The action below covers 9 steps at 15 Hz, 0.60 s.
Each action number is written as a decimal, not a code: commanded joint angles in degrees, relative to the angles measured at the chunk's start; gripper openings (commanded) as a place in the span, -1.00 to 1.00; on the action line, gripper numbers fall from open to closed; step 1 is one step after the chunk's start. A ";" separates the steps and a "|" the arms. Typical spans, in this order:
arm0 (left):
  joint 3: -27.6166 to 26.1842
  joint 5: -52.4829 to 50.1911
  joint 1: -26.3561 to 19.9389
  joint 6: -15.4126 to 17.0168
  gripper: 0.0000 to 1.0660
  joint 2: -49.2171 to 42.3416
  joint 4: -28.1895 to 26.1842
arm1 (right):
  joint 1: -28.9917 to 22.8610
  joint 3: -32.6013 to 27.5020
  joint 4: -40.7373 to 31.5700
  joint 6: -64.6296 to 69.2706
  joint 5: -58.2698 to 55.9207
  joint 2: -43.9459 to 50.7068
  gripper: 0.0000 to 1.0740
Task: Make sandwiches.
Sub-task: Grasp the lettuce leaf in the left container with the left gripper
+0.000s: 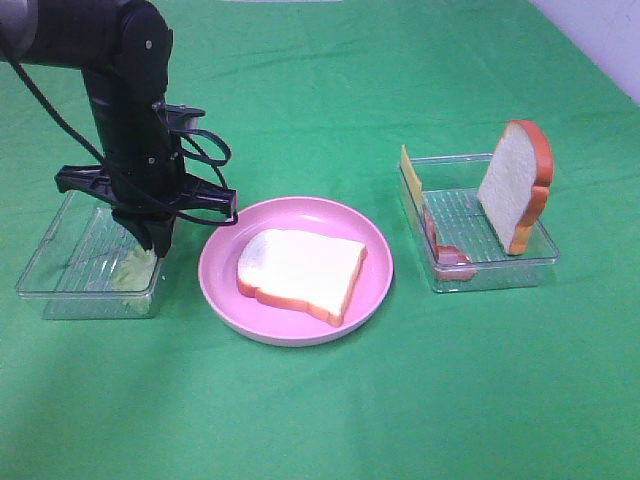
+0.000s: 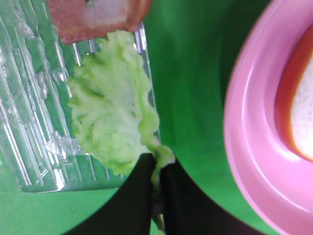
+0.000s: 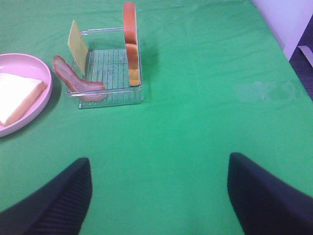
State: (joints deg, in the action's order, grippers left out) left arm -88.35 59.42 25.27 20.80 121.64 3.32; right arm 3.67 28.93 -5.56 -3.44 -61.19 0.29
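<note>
**Left jaws nip the lettuce edge in the near tray; right jaws hang wide over bare cloth**

Tray and plate crowd the left gripper (image 1: 152, 243). The arm above it hides much of the left tray (image 1: 55, 275) from the high camera. The pink plate (image 1: 215, 268) lies just beside the jaws, apart from the tray, with a strip of green cloth (image 1: 320, 420) between them. The wall of the left tray rises close beside the jaws.

The left jaws are pressed together on the frilled edge of the pale green lettuce (image 2: 110, 110), which fills the tray floor straight ahead of the fingertips (image 2: 142, 171). Beyond the lettuce, at the far end of that tray, lies a pink-red strip (image 2: 93, 19) that looks like bacon.

On the plate, one white bread slice (image 1: 300, 270) lies flat with nothing on it, so the sandwich parts are spread over the plate and both trays.

The right gripper (image 3: 156, 196) has its jaws spread wide, with only cloth between the dark fingers (image 3: 54, 200). Well ahead of them stands the right tray (image 3: 112, 95). It holds a thin yellow cheese slice (image 3: 78, 40) upright at one end. A bacon strip (image 3: 73, 78) is draped over the tray's rim. A second bread slice (image 3: 130, 44) stands on edge against the wall away from the plate.
</note>
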 commanded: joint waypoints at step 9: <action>0.46 2.35 0.17 1.03 -0.04 -0.23 0.57 | 0.23 -0.11 -0.06 -0.69 0.46 0.86 0.36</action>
State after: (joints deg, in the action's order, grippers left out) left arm -88.35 61.36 25.27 21.43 121.64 3.55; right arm 3.67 28.93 -5.56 -3.44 -61.19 0.29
